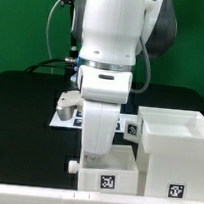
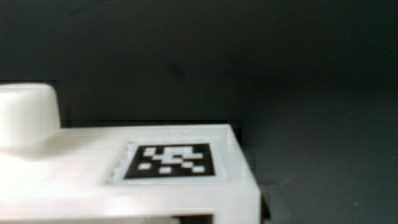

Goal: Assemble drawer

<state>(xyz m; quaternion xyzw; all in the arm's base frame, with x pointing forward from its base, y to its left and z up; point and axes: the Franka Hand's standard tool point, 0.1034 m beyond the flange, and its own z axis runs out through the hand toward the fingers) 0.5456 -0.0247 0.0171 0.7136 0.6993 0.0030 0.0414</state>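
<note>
The gripper hangs low against a small tray on the black table. The tray sits just beside the large shell, on the shell's side toward the exterior view's left. The tray's tag shows in the wrist view (a rounded knob stands beside it). The fingers are hidden, so I cannot tell whether they are spread or pinching. The marker board lies beyond the arm from the shell.
</note>
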